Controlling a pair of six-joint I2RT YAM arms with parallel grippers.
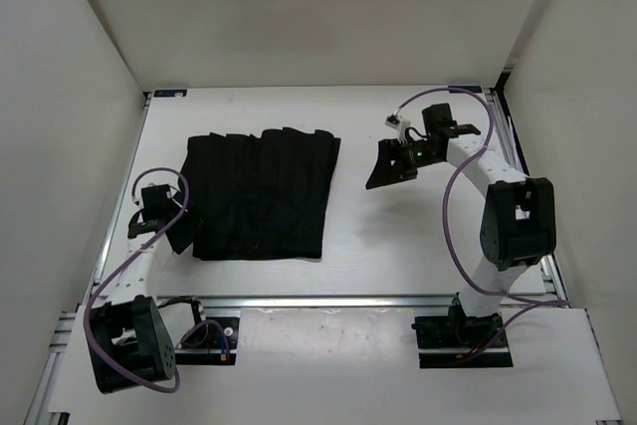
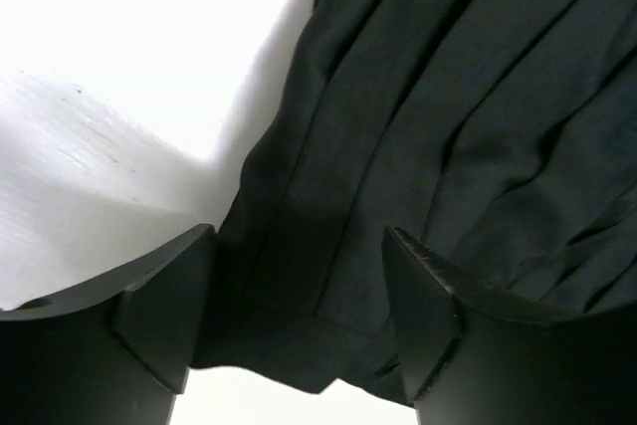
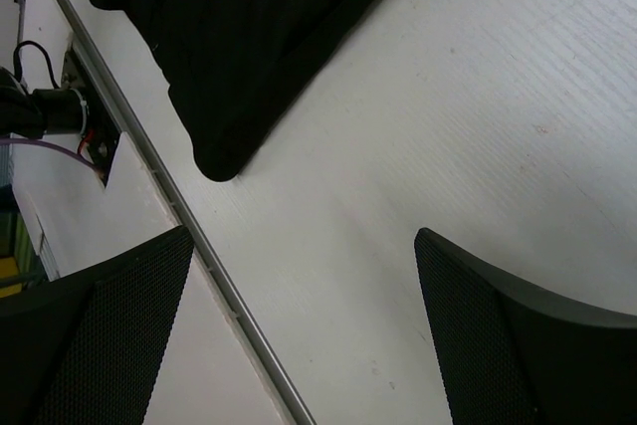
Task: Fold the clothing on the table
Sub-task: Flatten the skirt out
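Here's the pleated black fabric garment (image 1: 261, 194), lying flat on the white rectangular counter (image 1: 398, 246). At the garment's near-left corner is the left black two-finger claw (image 1: 181, 236), and that corner shows between its spread fingers. Over to the garment's right, apart from it and beside its far half, is the right black two-finger claw (image 1: 381, 174). The aluminium rail (image 1: 328, 299) runs crosswise, nearer the arms than the garment's near edge.

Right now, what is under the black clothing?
Only the white table shows around the clothing, which lies flat on it. What lies beneath the fabric is covered and cannot be seen.
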